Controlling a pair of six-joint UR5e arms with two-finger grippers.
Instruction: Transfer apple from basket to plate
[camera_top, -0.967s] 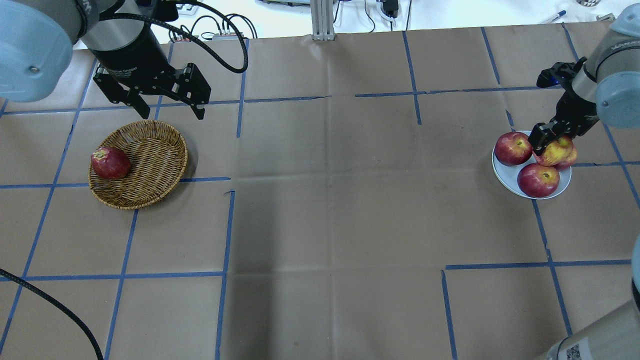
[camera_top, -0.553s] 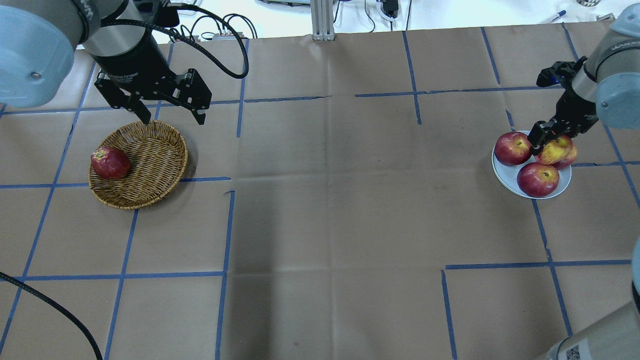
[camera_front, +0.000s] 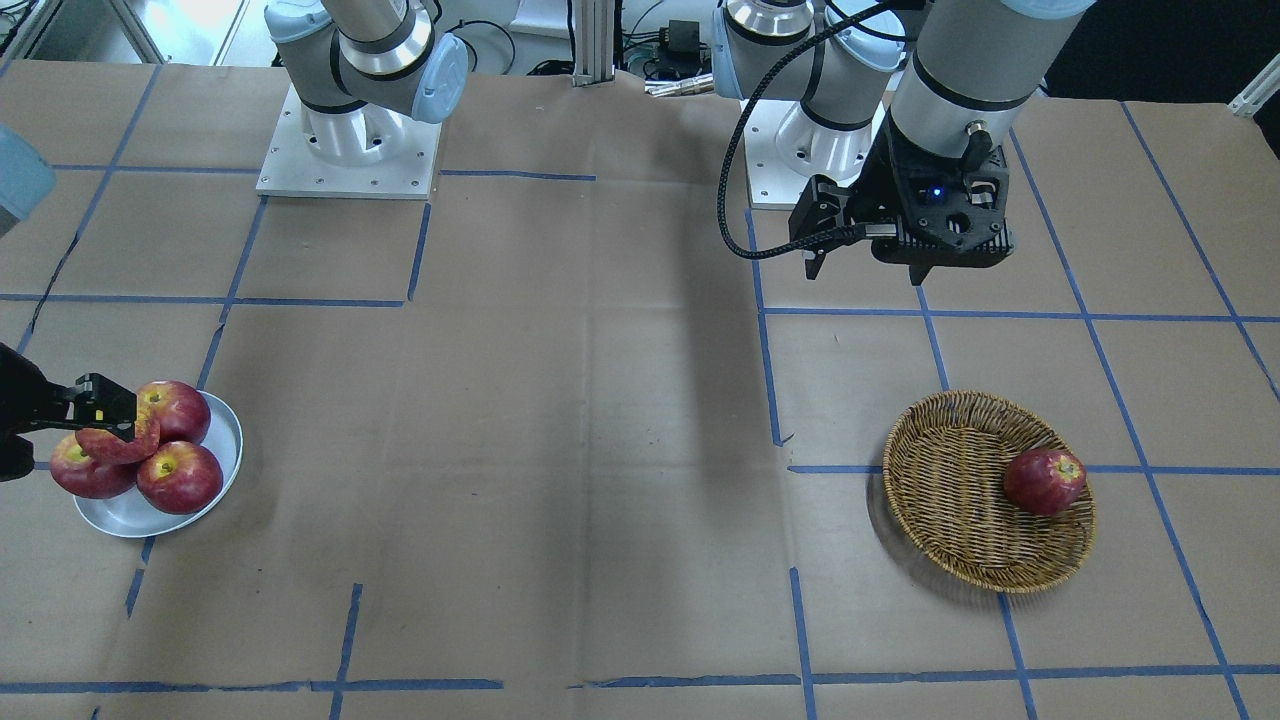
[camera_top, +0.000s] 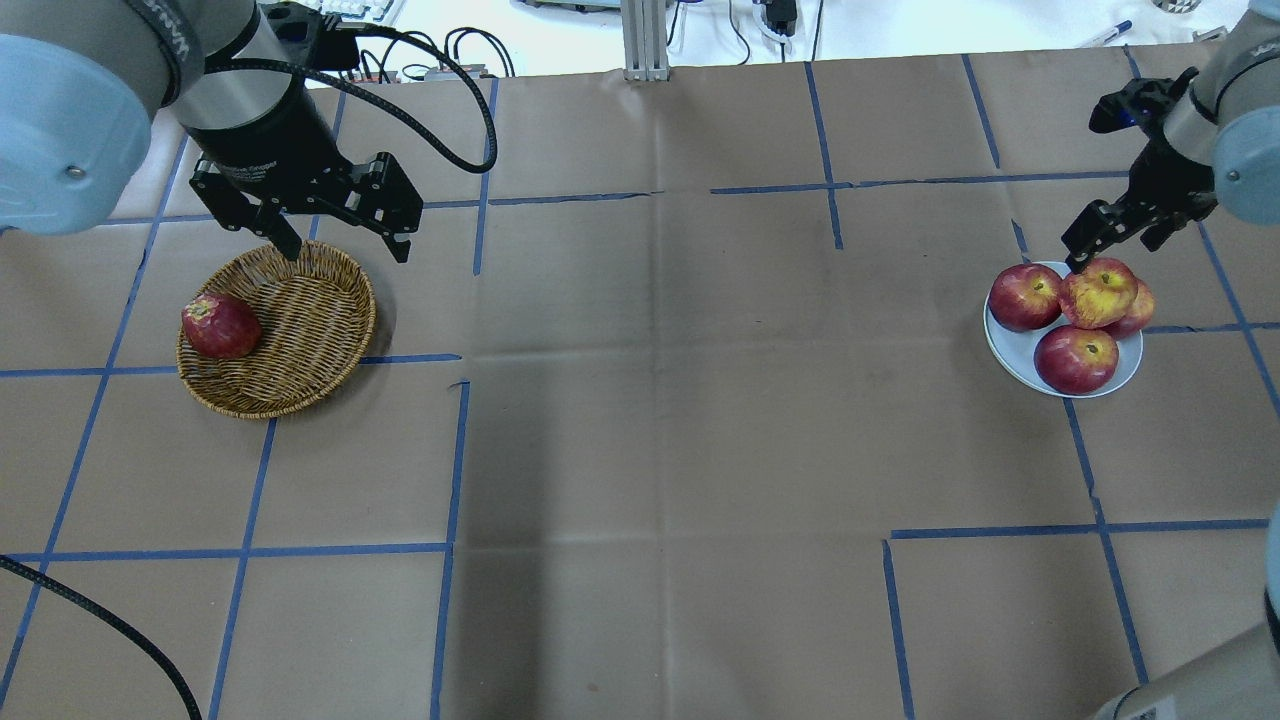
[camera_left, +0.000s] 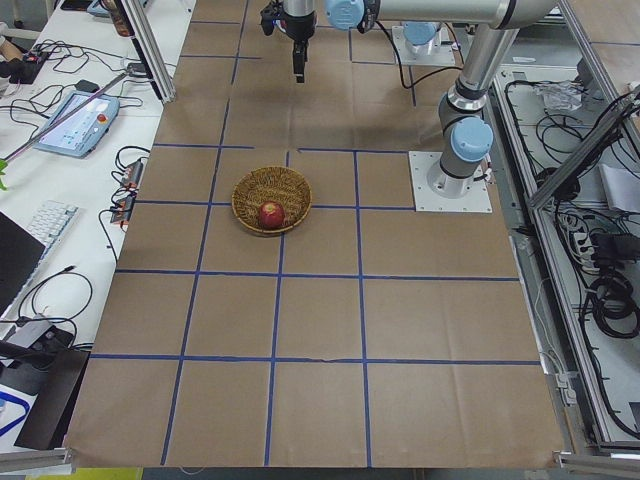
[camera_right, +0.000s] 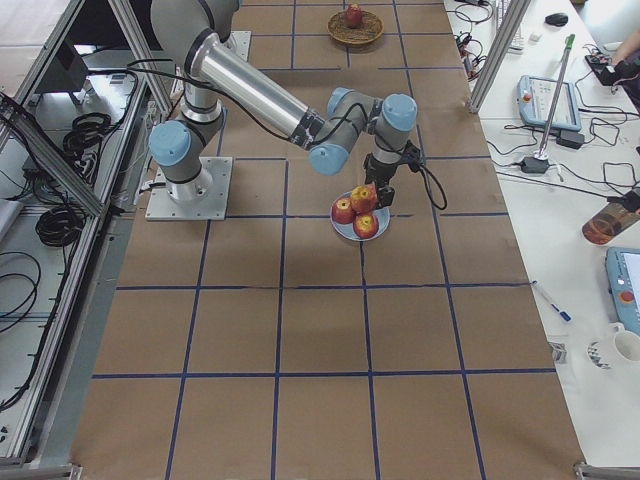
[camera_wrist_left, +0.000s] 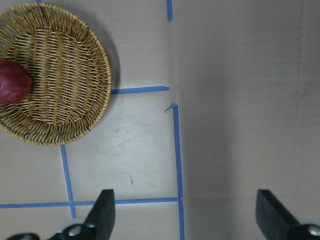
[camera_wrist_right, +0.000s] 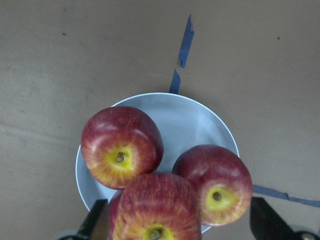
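The pale pinkish-red apple (camera_top: 1098, 293) with yellow streaks rests on top of three darker apples on the small white plate (camera_top: 1008, 350) at the right. It also shows in the right wrist view (camera_wrist_right: 157, 210). My right gripper (camera_top: 1110, 248) is open and empty, just above and behind that apple, with its fingers (camera_wrist_right: 98, 220) apart on either side of it. The wicker basket (camera_top: 310, 300) sits at the left and holds one dark red apple (camera_top: 220, 326). My left gripper (camera_top: 345, 250) is open and empty, hovering over the basket's far rim.
Three darker red apples (camera_top: 1076, 360) fill the plate (camera_wrist_right: 195, 120). The basket (camera_front: 950, 490) and its dark apple (camera_front: 1044, 481) stand on brown paper with blue tape lines. An aluminium post (camera_top: 645, 40) and cables lie at the far edge.
My right gripper has drawn up and back from the pale apple, which stays on the pile. My left gripper has edged a little closer to the basket's rim.
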